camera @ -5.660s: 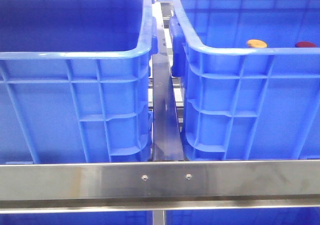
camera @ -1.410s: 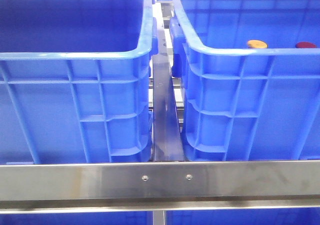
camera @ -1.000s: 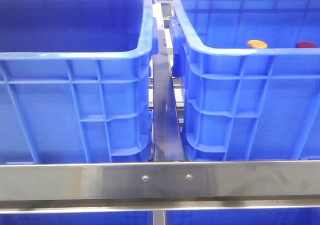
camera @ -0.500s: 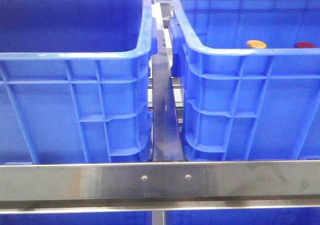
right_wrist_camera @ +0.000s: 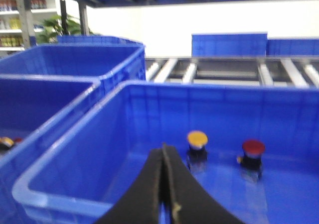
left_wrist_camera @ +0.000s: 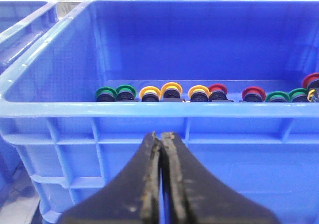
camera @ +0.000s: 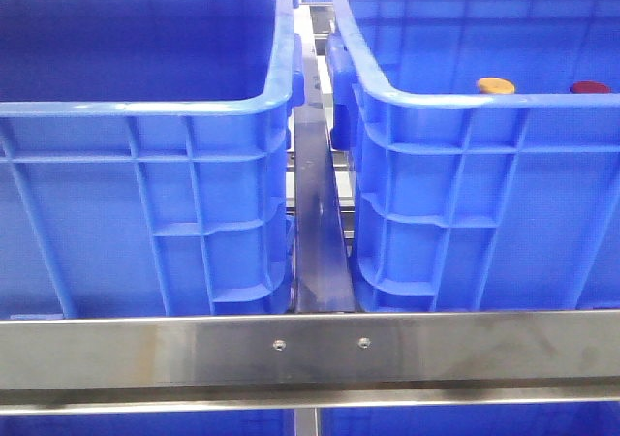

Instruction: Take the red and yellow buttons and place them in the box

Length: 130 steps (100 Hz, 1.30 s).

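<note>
Two blue crates side by side, both claws pressed together and empty.

Front view: the box (camera: 484, 165) stands at 3 o'clock, with the yellow button (camera: 496, 85) and red button (camera: 590, 88) showing just above its near rim; a second crate (camera: 145, 165) stands at 9 o'clock.
Left wrist view: the left claw (left_wrist_camera: 161, 137), fingers touching, faces a crate (left_wrist_camera: 149, 119) holding a row of green, yellow and red buttons (left_wrist_camera: 209, 93).
Right wrist view: the right claw (right_wrist_camera: 164, 149), fingers touching, holds nothing; both buttons stand on the box floor at about 4 o'clock.
</note>
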{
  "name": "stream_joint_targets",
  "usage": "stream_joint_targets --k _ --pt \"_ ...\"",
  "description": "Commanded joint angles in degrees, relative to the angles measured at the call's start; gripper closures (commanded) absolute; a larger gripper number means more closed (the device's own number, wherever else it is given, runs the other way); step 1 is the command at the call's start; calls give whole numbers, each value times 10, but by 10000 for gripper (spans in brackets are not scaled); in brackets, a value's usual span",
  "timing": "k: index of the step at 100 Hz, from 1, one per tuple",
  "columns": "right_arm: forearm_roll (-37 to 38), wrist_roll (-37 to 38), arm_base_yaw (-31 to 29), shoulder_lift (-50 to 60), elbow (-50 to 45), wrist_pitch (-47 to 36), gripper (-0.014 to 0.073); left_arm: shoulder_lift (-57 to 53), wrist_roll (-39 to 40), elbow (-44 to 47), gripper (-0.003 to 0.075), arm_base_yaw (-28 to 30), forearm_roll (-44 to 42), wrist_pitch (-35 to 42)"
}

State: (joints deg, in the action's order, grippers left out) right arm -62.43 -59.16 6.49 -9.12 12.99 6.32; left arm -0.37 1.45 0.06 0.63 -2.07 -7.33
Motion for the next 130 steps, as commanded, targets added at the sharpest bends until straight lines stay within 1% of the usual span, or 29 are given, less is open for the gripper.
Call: stream_joint_targets --k 1,10,16,23,30,40,49,58,68,90,94,112,121,130 --pt "138 164 -30 -3 11 22 626 -18 5 30 740 0 4 48" --pt "251 282 -61 -3 11 61 626 -18 5 30 740 0 4 48" --pt "306 333 -70 -3 11 74 626 -18 5 30 740 0 4 48" --pt "367 384 -71 -3 11 65 626 -18 5 30 740 0 4 48" --pt "420 428 -70 0 8 33 626 -18 5 30 740 0 4 48" --pt "483 480 -70 7 -9 -53 626 -18 5 30 740 0 4 48" --pt "529 542 -70 7 -38 -123 626 -18 5 30 740 0 4 48" --pt "571 592 -71 14 -66 -154 626 -18 5 30 740 0 4 48" --pt "611 601 -71 32 -89 -164 626 -18 5 30 740 0 4 48" --pt "616 611 -78 52 -138 -166 626 -18 5 30 740 0 4 48" --pt "624 616 -83 54 -137 -152 626 -18 5 30 740 0 4 48" --pt "659 643 -93 85 -137 -147 626 -18 5 30 740 0 4 48" --pt "662 648 -93 111 -138 -123 626 -18 5 30 740 0 4 48" --pt "662 648 -93 110 -138 -103 626 -18 5 30 740 0 4 48"
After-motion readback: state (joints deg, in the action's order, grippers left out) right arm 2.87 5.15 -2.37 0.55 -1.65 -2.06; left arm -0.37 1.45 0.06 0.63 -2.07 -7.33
